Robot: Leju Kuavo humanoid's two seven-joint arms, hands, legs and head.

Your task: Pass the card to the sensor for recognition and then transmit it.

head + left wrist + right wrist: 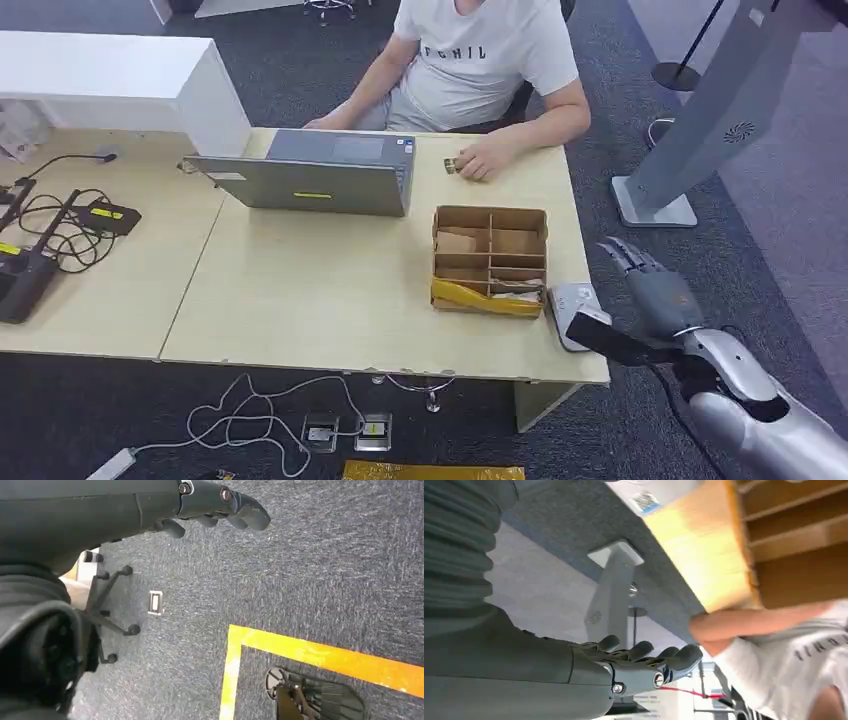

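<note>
— What are the right hand's [655, 290] fingers [625, 255] doing?

— They are stretched out, slightly spread, with nothing in them. The right wrist view shows the same: straight fingers [674, 655], an empty palm.

— Where is that hand?

— Just off the desk's [320, 290] right edge, near its front right corner, over the carpet.

— And the sensor?

— A white sensor [572, 312] lies flat on that front right corner, just beside the hand but not touching the fingers.

— The card?

— I cannot tell for sure. A box [490, 210] with compartments stands just left of the sensor, near the front edge. Pale flat pieces [515, 285] lie in its front right compartment, and they may be cards. They are apart from the fingers, with the sensor in between.

— Anything else card-like?

— A small object [452, 166] lies at the far edge, touching a person's hand [487, 158]. It is too small to identify.

— The left hand [210, 502]?

— In the left wrist view it hangs over grey carpet [325, 570], fingers loosely extended and holding nothing. A yellow line [320, 652] runs across the floor beneath.

— The rest of the desk?

— A laptop [320, 180] sits near the far edge, facing the person [480, 60] seated there.
</note>
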